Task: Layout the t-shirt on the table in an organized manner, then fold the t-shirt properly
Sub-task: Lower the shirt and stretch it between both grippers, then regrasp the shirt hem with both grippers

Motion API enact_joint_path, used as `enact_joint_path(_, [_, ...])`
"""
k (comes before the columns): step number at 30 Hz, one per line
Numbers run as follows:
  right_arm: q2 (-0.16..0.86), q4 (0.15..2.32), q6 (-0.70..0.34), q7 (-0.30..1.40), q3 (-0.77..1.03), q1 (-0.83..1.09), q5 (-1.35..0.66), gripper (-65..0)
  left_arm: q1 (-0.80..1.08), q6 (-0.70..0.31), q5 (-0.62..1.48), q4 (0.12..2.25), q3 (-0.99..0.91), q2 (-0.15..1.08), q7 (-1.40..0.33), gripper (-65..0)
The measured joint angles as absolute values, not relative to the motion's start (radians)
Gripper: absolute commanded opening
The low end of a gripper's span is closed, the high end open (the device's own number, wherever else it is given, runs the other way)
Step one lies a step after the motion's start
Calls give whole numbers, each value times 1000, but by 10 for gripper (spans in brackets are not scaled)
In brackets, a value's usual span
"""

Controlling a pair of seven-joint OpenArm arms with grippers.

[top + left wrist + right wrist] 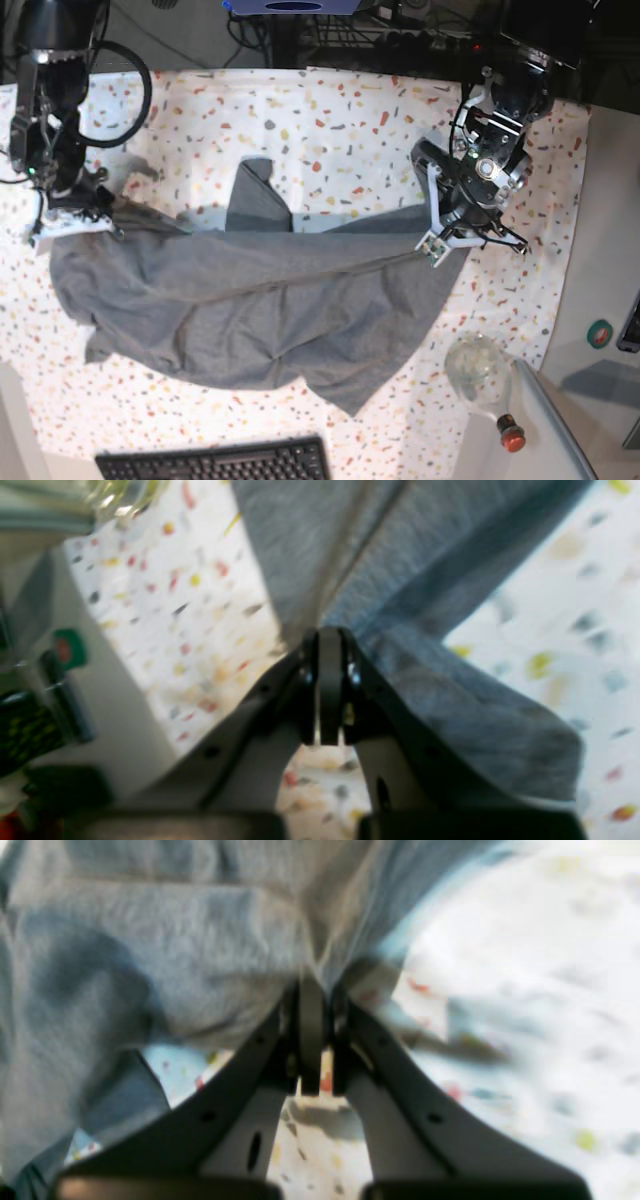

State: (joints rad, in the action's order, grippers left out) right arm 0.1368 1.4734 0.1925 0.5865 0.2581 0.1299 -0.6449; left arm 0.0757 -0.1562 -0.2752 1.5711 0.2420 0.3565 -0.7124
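1. T-shirt sprawls rumpled across the table, stretched between both arms;
2. left gripper pinches its edge, jaws closed;
3. right gripper likewise clamps its opposite edge.

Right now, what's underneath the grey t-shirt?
Under the t-shirt lies the table, its speckled cloth showing all round the fabric. Whether anything else sits beneath the shirt cannot be seen; the fabric covers that area.

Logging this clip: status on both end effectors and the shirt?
Left end effector and right end effector shut on heather-grey cotton t-shirt, stretched between them over speckled white table. Nothing obstructing.
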Motion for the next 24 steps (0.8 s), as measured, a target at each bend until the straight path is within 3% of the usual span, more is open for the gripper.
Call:
enact_joint_path(4, [141, 1718, 249, 760, 258, 142, -652, -650, 56, -157, -273, 1623, 244, 368, -710, -650])
enact_joint_path(8, [213, 1732, 379, 956, 252, -68, -648, -650, -63, -157, -262, 1581, 243, 358, -713, -650])
enact_joint_path(12, [247, 1383, 417, 974, 250, -385, -650, -650, -183, -156, -263, 1419, 209, 273, -708, -650])
enact_joint_path(17, [293, 756, 381, 710, 93, -643, -656, -650, -294, -157, -266, 1176, 150, 184, -706, -650])
enact_joint_path(20, [305, 607, 324, 642, -28, -694, -649, -650, -307, -155, -276, 1142, 148, 164, -703, -650])
enact_joint_path(21, [304, 616, 317, 648, -29, -690, -653, -606, -306, -156, -277, 1142, 147, 162, -703, -650])
enact_joint_path(24, [302, 818, 292, 730, 15, -591, -649, -356, -296, -156, -277, 1143, 147, 164, -704, -650])
